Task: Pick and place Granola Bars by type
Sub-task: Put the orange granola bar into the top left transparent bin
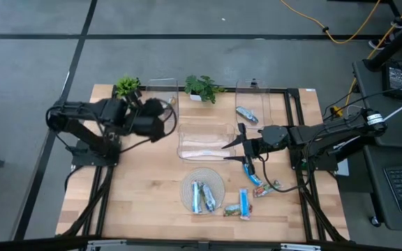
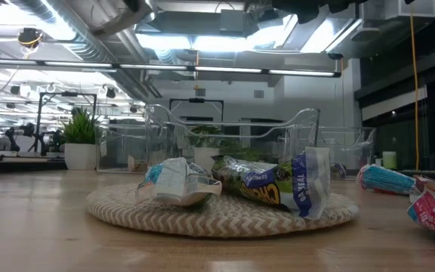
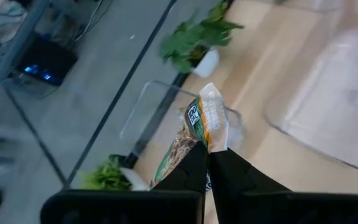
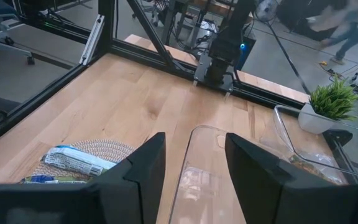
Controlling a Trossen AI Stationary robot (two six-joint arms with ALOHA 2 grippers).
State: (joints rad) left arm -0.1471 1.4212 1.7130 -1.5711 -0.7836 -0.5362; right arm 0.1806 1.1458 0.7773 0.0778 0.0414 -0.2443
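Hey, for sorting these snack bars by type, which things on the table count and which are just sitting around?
Part of the job:
- bars on the mat
- loose bars by the right arm
- bar pinched in the left pincer
- clear bins
- open right pincer

Just lying about:
- two potted plants
- yellow cable on the floor

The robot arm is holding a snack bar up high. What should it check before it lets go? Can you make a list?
1. Left gripper shut on the green bar: ok.
2. Clear bin under the bar: looks so, exact line-up cannot tell.
3. Right gripper open, holding nothing: ok.
4. Right gripper clear of the left bin: ok, it hangs over the middle bin.
5. More bars waiting on the woven mat: ok.
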